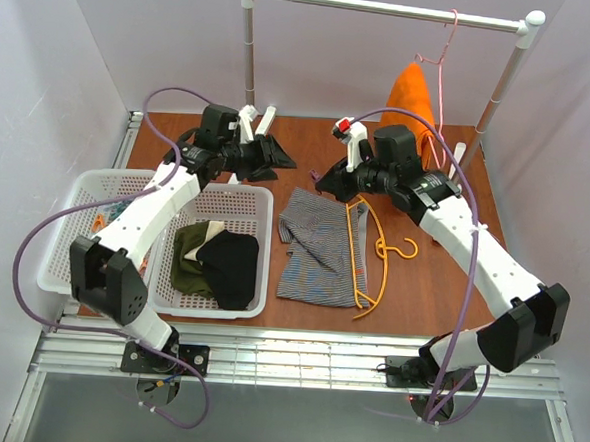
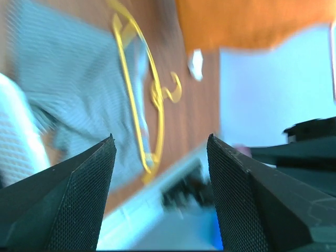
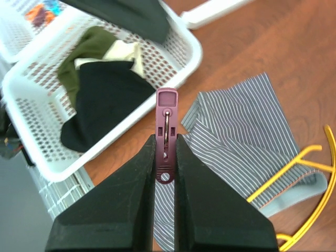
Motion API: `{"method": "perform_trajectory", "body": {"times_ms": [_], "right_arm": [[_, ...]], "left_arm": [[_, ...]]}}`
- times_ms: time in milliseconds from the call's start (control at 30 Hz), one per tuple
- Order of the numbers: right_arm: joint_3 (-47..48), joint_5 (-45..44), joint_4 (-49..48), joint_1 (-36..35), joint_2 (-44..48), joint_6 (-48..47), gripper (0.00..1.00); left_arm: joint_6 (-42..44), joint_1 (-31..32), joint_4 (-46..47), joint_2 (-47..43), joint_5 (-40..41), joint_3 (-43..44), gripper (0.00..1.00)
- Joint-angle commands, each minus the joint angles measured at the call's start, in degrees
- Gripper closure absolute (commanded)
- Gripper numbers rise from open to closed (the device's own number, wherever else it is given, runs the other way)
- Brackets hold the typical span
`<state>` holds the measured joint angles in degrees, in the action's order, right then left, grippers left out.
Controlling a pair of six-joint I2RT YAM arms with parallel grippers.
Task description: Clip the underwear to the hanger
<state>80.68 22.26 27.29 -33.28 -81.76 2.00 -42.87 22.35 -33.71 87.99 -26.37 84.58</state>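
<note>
The grey striped underwear (image 1: pixel 316 247) lies flat on the wooden table, with the yellow hanger (image 1: pixel 365 255) lying over its right edge. My right gripper (image 1: pixel 325 186) hovers above the underwear's far edge and is shut on a maroon clothespin (image 3: pixel 166 137), which sticks out past the fingertips. In the right wrist view the underwear (image 3: pixel 247 123) and part of the hanger (image 3: pixel 294 168) lie below and to the right. My left gripper (image 1: pixel 271 155) is open and empty, raised near the basket's far corner. Its blurred view shows the underwear (image 2: pixel 68 79) and the hanger (image 2: pixel 137 89).
A white basket (image 1: pixel 266 204) with black and olive clothes (image 1: pixel 217 266) stands left of the underwear, with a second basket (image 1: pixel 87 183) further left. An orange cloth on a pink wire hanger (image 1: pixel 415 93) hangs from the rail (image 1: pixel 388 6) at the back right.
</note>
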Motion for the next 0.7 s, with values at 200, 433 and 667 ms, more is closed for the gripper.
{"method": "perform_trajectory", "body": {"times_ms": [200, 433, 667], "right_arm": [[0.08, 8.41, 3.65, -0.91, 1.16, -8.15, 0.99], [-0.09, 8.24, 5.32, -2.05, 0.19, -9.38, 0.99], [1.4, 7.53, 6.11, -3.46, -1.74, -10.17, 0.99]], "left_arm": [[-1.43, 0.59, -9.08, 4.56, -22.23, 7.18, 0.41], [-4.76, 0.59, -9.01, 2.19, -20.65, 6.48, 0.4], [-6.61, 0.85, -8.56, 0.7, -21.79, 3.23, 0.4]]}}
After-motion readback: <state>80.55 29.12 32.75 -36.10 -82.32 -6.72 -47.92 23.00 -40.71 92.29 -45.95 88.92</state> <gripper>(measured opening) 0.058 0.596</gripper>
